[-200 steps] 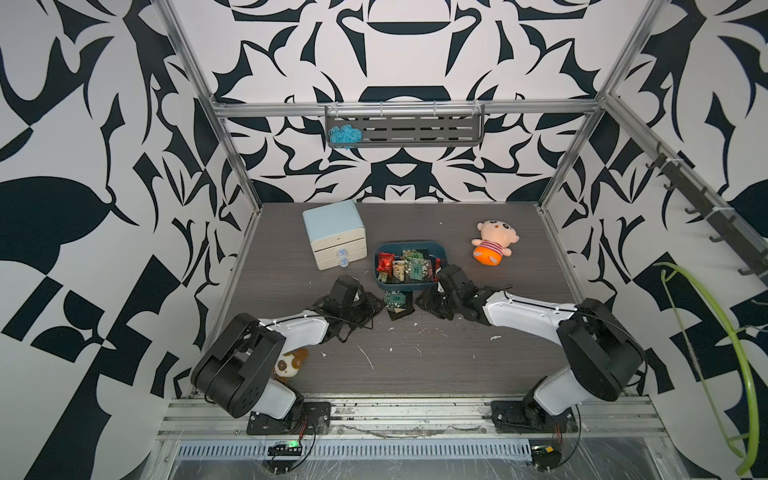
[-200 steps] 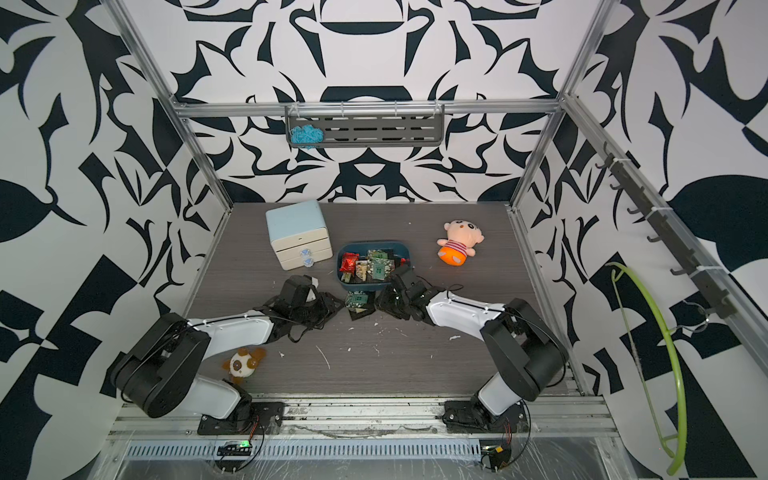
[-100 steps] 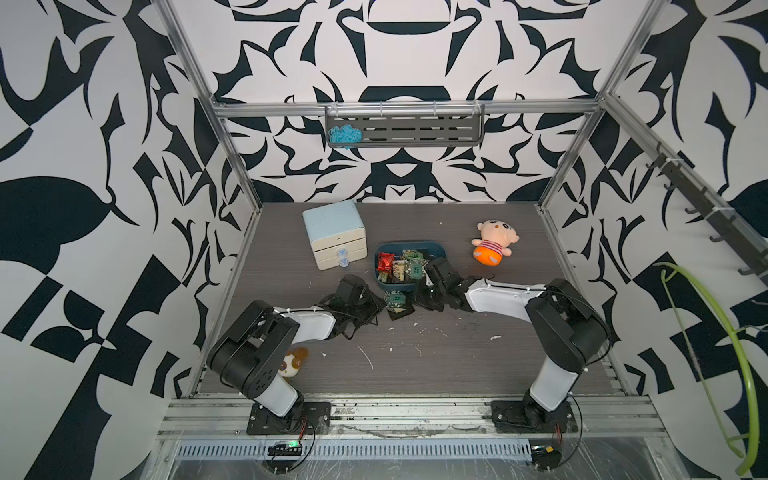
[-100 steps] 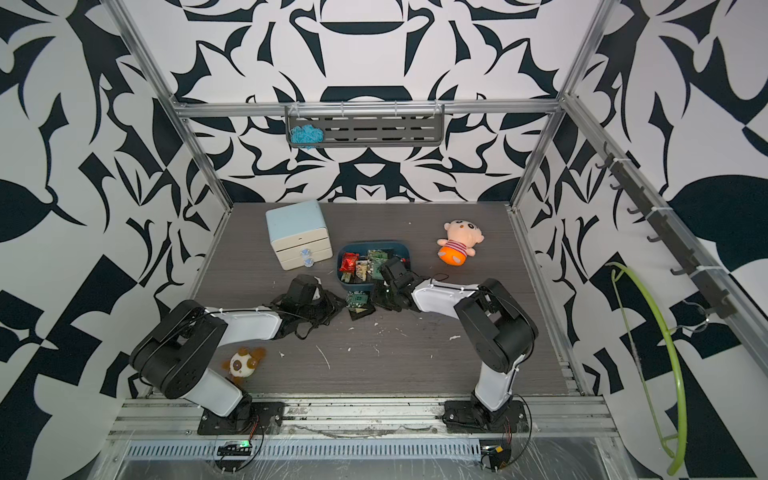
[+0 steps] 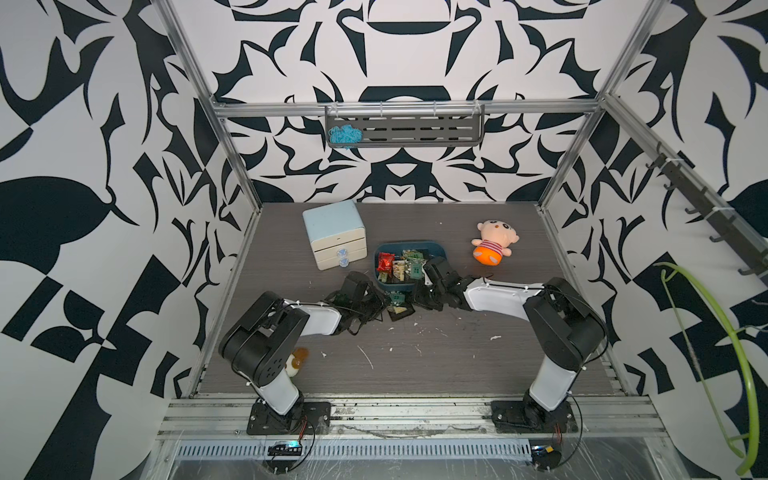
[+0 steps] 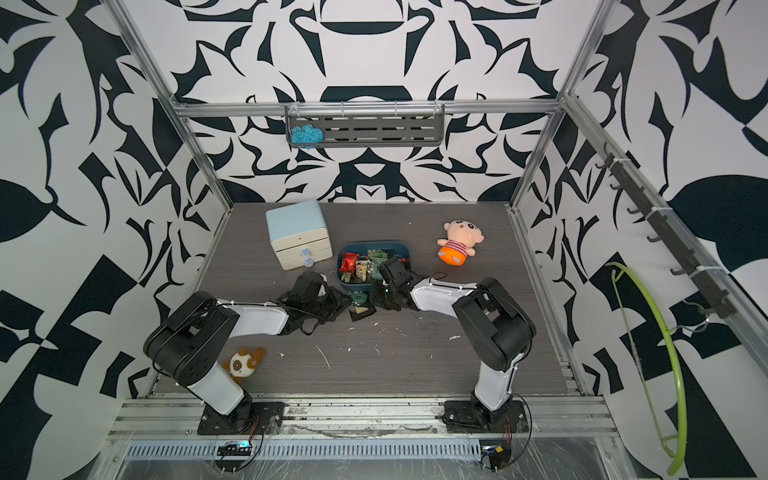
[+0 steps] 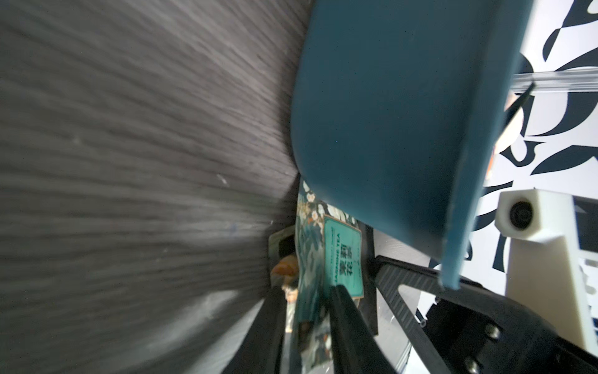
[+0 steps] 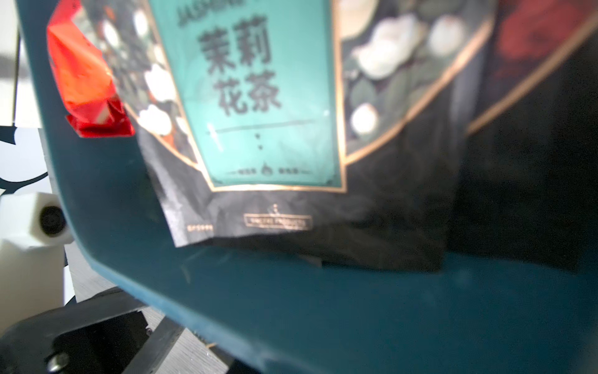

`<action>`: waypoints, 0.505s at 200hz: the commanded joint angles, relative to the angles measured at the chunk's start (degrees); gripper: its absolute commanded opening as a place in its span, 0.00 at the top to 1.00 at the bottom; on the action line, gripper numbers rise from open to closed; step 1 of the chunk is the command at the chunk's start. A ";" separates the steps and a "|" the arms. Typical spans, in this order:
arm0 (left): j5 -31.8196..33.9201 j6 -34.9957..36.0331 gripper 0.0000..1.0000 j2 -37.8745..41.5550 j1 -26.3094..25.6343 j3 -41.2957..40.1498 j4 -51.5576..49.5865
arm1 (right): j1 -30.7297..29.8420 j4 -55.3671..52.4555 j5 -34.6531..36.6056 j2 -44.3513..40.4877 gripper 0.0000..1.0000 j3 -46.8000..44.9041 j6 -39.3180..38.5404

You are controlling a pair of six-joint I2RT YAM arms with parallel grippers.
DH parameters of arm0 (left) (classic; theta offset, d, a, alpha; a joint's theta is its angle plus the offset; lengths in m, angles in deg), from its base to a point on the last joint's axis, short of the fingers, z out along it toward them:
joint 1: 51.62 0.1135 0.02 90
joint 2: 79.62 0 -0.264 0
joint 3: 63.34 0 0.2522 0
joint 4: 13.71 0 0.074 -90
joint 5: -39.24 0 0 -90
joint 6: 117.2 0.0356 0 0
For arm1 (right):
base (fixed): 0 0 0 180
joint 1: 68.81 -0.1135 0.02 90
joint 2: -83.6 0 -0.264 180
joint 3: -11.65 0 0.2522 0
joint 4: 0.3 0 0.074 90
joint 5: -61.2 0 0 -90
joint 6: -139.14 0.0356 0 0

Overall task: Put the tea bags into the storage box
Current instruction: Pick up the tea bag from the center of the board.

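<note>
Tea bags (image 5: 398,266): flat foil sachets in red, black and teal-labelled. Storage box (image 5: 415,245): one, dark teal, mid-tabletop (image 5: 415,353), holding an overlapping heap I can't count. At least two more sachets lie just in front of it. Left arm (image 5: 316,320) and right arm (image 5: 498,297) are low, stretched forward, meeting at its near wall. Left jaws narrow, closing on a jasmine tea bag (image 7: 343,255) at its edge. Right jaws at the box's rim, hidden; can't tell their opening.

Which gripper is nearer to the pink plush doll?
Right. The right gripper is at the storage box's side facing the doll; the left gripper is at the tea bags on the table before the box, farther away.
</note>
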 commanded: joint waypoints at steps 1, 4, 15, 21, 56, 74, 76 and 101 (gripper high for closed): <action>-0.67 -0.55 0.72 -0.83 -0.42 1.47 1.37 | -0.12 -0.73 -0.50 -0.74 0.83 1.99 -1.24; -0.67 -0.55 0.73 -0.79 -0.39 1.53 1.34 | -0.12 -0.72 -0.52 -0.67 0.82 1.99 -1.27; -0.67 -0.72 0.73 -0.69 -0.44 1.64 1.38 | -0.18 -0.86 -0.53 -0.77 0.83 1.95 -1.32; -0.59 -0.73 0.74 -0.78 -0.41 1.72 1.33 | -0.14 -0.83 -0.52 -0.70 0.82 1.91 -1.32; -0.67 -1.66 0.77 -1.39 -0.50 2.26 1.41 | -0.20 -0.98 -0.83 -0.92 0.83 1.78 -1.32; -0.52 -2.04 0.82 -1.66 -0.56 2.59 -0.26 | -0.27 -1.05 -0.61 -1.36 0.83 1.45 -1.30; -0.44 -2.00 0.83 -1.66 -0.58 2.67 -0.63 | -0.27 -1.02 -0.61 -1.43 0.83 1.40 -1.32; 0.21 -2.13 0.88 -1.75 -0.74 2.72 -2.77 | -0.45 -1.08 -0.78 -2.10 0.82 0.60 -1.30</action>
